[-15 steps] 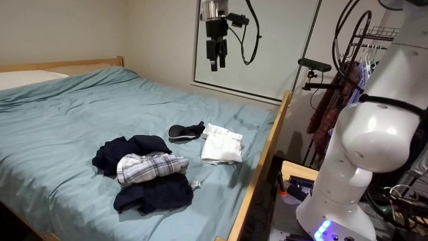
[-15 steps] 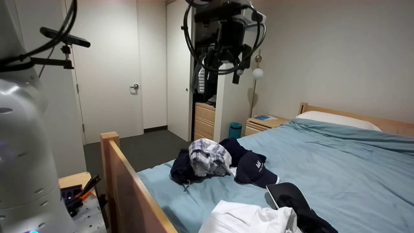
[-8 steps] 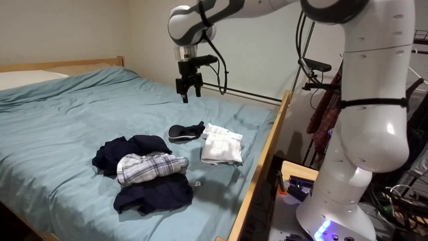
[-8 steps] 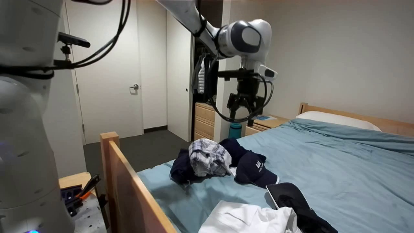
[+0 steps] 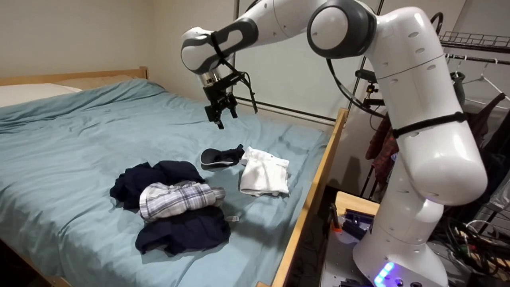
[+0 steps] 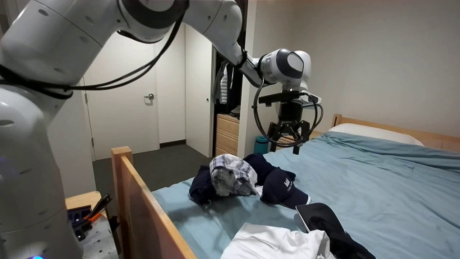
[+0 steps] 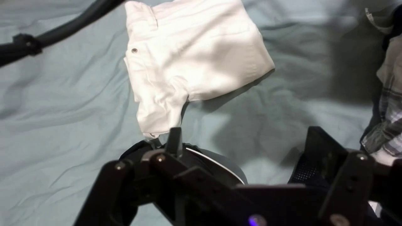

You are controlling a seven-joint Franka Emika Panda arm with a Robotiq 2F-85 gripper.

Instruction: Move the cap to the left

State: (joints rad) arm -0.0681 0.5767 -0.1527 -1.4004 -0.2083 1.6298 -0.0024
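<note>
The cap [image 5: 215,158] is dark and flattish with a pale edge and lies on the bed beside the white folded cloth [image 5: 265,173]. It also shows in an exterior view [image 6: 320,216], touching or overlapping the white cloth [image 6: 266,241]. In the wrist view the cap [image 7: 230,162] is partly hidden behind one finger, below the white cloth [image 7: 201,56]. My gripper [image 5: 227,121] is open and empty, above the bed and clear of the cap. It also shows open in an exterior view [image 6: 285,149] and in the wrist view [image 7: 244,129].
A heap of navy clothes [image 5: 185,231] with a plaid cloth [image 5: 181,201] lies near the cap. A second navy cap with a white logo [image 6: 284,187] leans on that heap. The wooden bed rail [image 5: 314,191] stands between bed and robot base. A cable [image 7: 62,29] hangs by the wrist.
The arm has swung out over the bed and come down. My gripper is lower, closer to the cap, and slightly tilted. The cap and clothes have not moved.
</note>
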